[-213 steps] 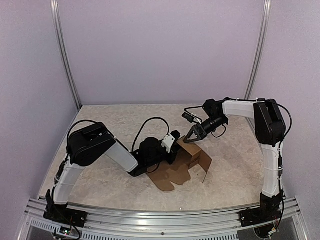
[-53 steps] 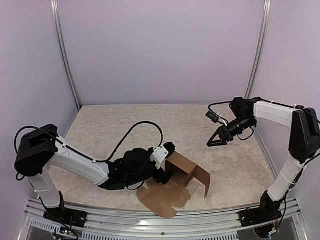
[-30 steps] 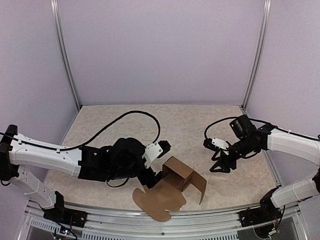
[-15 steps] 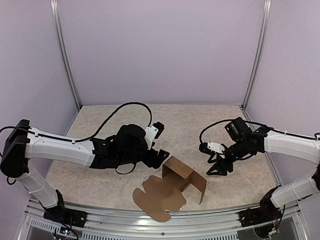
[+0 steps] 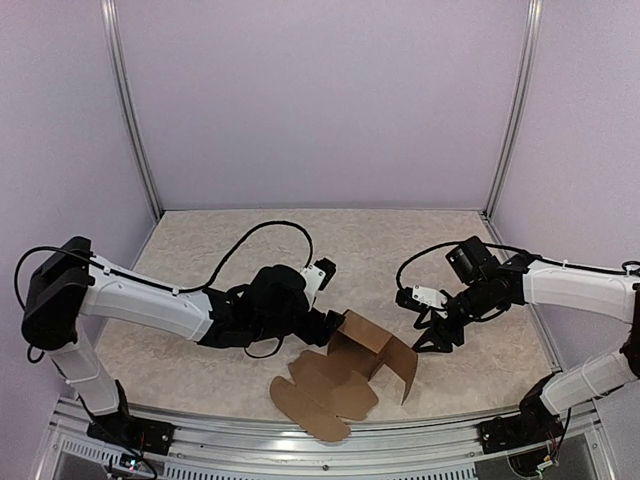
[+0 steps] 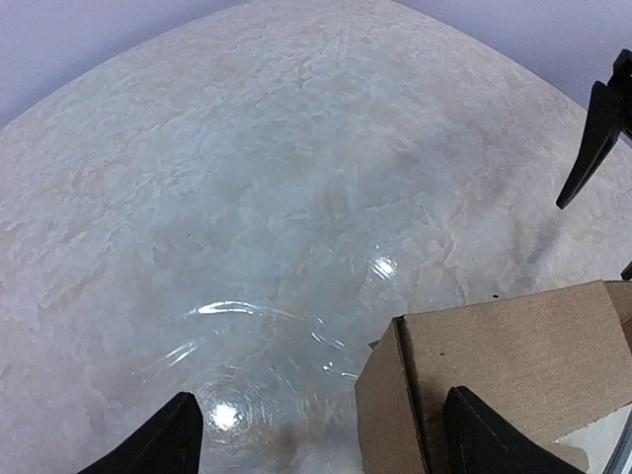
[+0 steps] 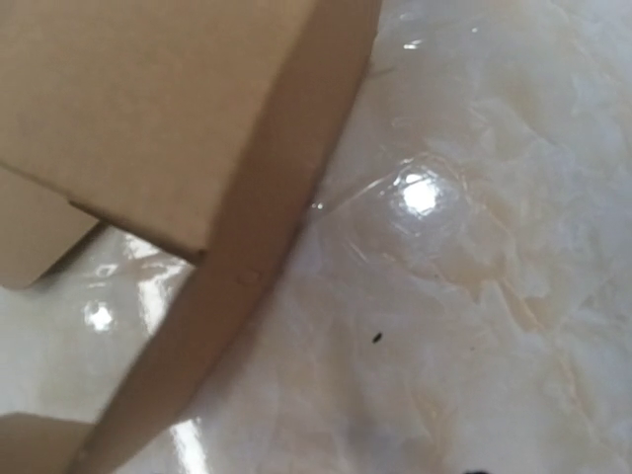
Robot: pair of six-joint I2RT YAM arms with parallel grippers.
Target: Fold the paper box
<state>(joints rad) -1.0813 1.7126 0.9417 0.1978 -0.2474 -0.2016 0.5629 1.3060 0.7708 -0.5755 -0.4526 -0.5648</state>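
The paper box (image 5: 372,350) is brown cardboard near the table's front, partly raised into an open sleeve, with its rounded flaps (image 5: 318,393) lying flat in front. My left gripper (image 5: 332,326) is open at the sleeve's left corner. In the left wrist view the paper box (image 6: 513,355) has its corner edge between the fingers (image 6: 163,444), and the right finger lies over the top panel. My right gripper (image 5: 432,338) hangs open just right of the box, apart from it. The right wrist view shows the box's panel and a flap edge (image 7: 148,109) close up, with its own fingers out of frame.
The marbled table top (image 5: 200,250) is ringed by lilac walls and an aluminium rail (image 5: 300,440) along the front edge. The left arm's black cable (image 5: 250,240) loops above the table. My right gripper's fingers (image 6: 591,138) show at the right edge of the left wrist view.
My left gripper drew back up from the box's left side, then came in again at its upper-left corner, and the box shifted a little right. The right gripper moved away from the box.
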